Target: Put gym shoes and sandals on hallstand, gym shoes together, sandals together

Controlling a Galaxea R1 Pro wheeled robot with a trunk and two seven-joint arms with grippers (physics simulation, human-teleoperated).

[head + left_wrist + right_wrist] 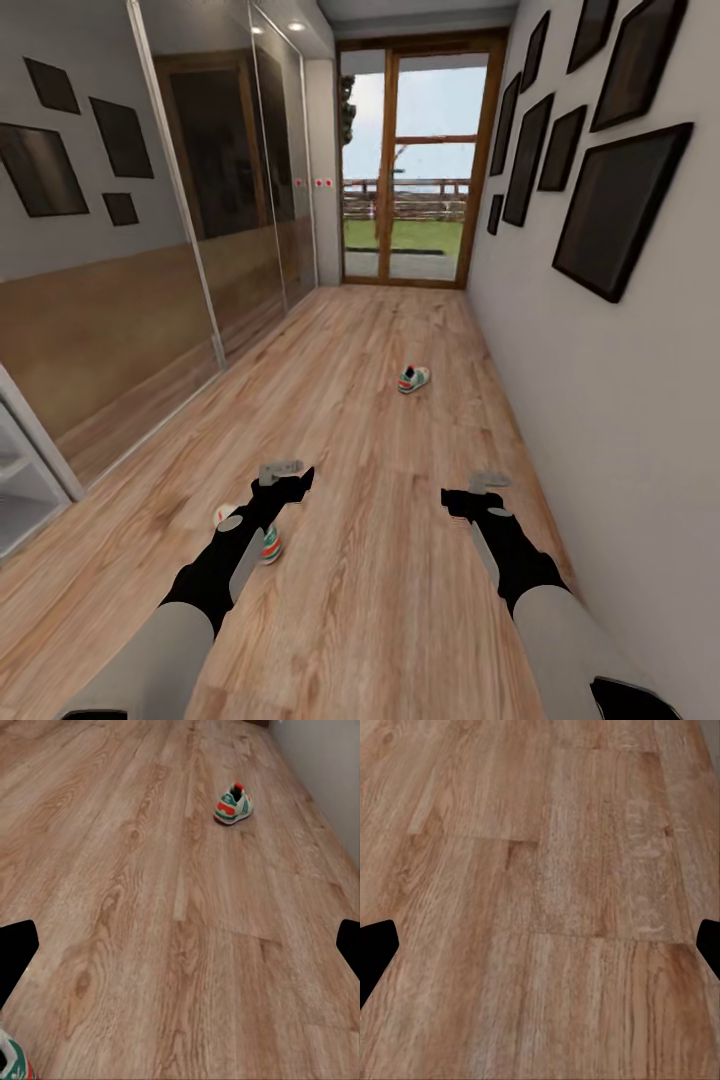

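With both grippers, left (281,473) and right (478,490), spread apart and empty over the corridor floor (380,590): still collecting, reach down for the near gym shoe (268,544) under the left arm, far gym shoe (413,379) mid-corridor toward the right wall.

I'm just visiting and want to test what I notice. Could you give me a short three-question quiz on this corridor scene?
1. True or false: both gym shoes lie on the floor.
2. Which shoe lies nearer the glass door? A) the far shoe B) the near shoe under the left arm
3. Fill in: the left gripper and right gripper have jaws that are ____.

Key: 1 true; 2 A; 3 open, holding nothing.
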